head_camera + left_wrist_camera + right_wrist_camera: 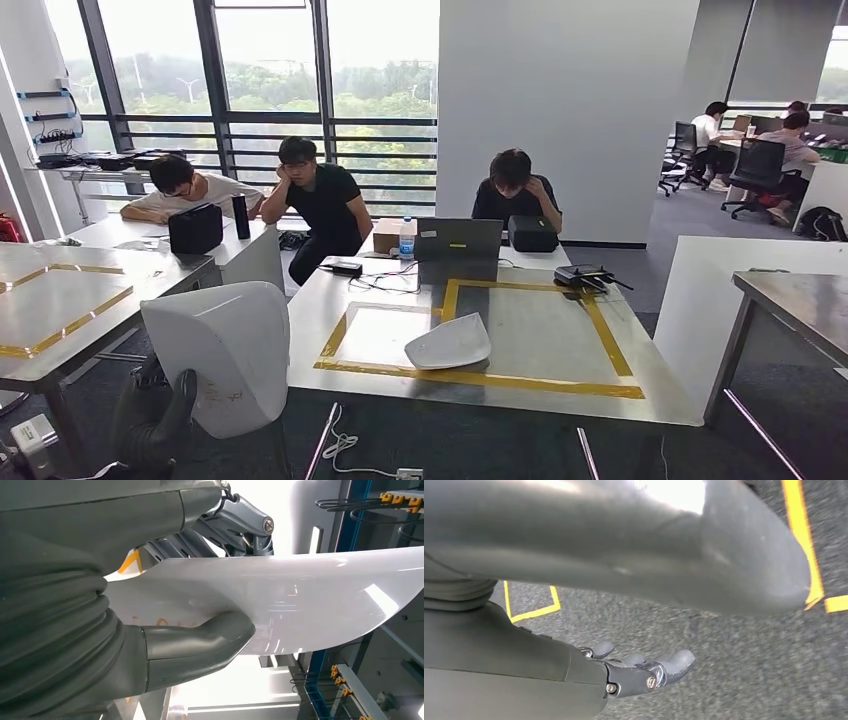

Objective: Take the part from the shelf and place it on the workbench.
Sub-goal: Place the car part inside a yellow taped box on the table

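Left hand (190, 645): gripping the white part (225, 350), thumb pressing one face, fingers behind, carrying it low beside the workbench (660, 395).
Right hand (639, 672): hanging over the floor, fingers loosely apart, holding nothing.
Taped square (610, 345): likely marking the drop zone; another part (450, 345) lying there.

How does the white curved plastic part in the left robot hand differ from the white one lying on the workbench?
The white curved plastic part held stands upright off the workbench, gripped by the left robot hand; the white curved part on the workbench lies free inside the yellow tape frame and looks smaller. Both are glossy white shells.
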